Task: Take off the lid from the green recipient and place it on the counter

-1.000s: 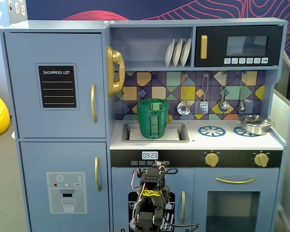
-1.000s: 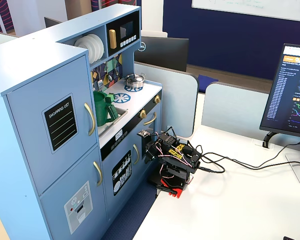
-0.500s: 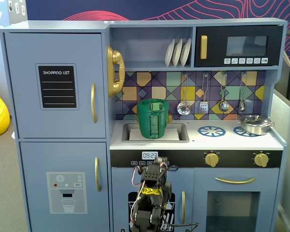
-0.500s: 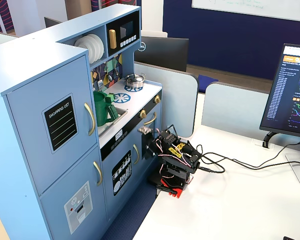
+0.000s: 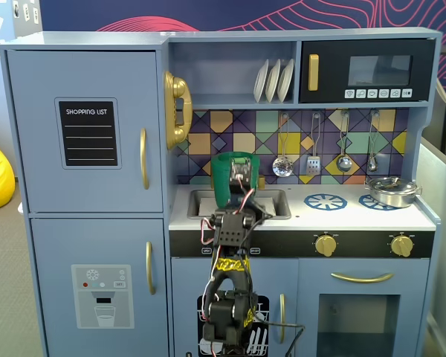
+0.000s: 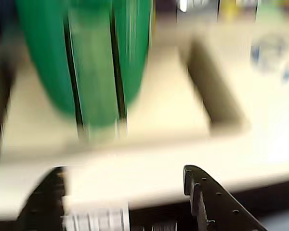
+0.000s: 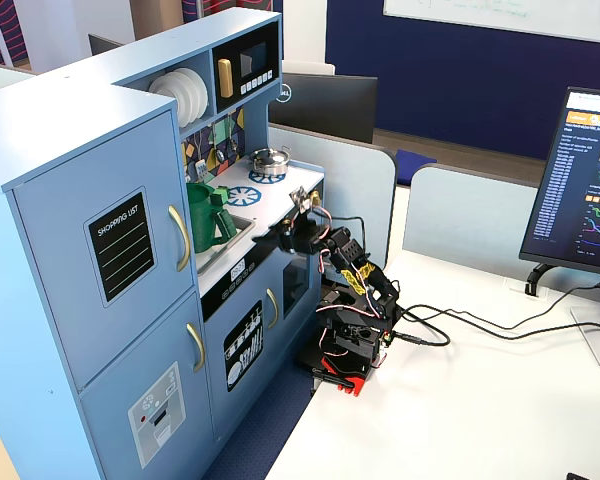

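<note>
Arm (image 5: 230,297): black plastic links and servo housings. Yellow band marking at mid-link. Red, white and black wires run loose along the joints. Red base clamp. Gripper (image 6: 130,192): black fingers, one with small round holes.

steel pot (image 5: 392,191) on burner ring, plates (image 5: 274,80) on shelf

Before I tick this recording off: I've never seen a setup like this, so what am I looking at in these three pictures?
A small robot arm on a white desk reaches toward a toy kitchen. Two cameras stand still, one facing the kitchen, one off to the side; the third rides on the arm's wrist and is blurred. A green watering can stands in the sink, lid still on. A steel pot sits on the white counter. The gripper holds nothing; its fingers look parted.
</note>
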`<action>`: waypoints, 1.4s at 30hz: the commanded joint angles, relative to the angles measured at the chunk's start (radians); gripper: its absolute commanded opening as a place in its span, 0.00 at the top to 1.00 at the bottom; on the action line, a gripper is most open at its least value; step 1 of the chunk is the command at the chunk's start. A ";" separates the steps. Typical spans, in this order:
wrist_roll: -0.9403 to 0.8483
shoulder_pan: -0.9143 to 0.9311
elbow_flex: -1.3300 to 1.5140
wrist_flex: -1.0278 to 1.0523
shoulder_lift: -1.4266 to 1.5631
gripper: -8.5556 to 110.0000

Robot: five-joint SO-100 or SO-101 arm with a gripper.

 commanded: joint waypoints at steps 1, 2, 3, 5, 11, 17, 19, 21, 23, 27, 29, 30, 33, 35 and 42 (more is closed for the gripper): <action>0.000 -0.017 -0.112 -0.143 -0.086 0.65; 0.002 -0.028 -0.120 -0.176 -0.104 0.65; 0.000 -0.034 -0.127 -0.207 -0.123 0.64; -0.005 -0.041 -0.143 -0.245 -0.158 0.64; -0.005 -0.066 -0.183 -0.371 -0.245 0.65; -0.011 -0.074 -0.229 -0.462 -0.342 0.65; -0.018 -0.074 -0.238 -0.480 -0.365 0.65; -0.026 -0.074 -0.249 -0.485 -0.387 0.65; -0.028 -0.074 -0.265 -0.492 -0.411 0.65; -0.032 -0.075 -0.285 -0.523 -0.456 0.66; -0.038 -0.075 -0.296 -0.532 -0.472 0.66; -0.038 -0.077 -0.304 -0.535 -0.482 0.66; -0.044 -0.087 -0.330 -0.549 -0.512 0.66; -0.046 -0.091 -0.339 -0.558 -0.531 0.66; -0.058 -0.094 -0.365 -0.561 -0.578 0.67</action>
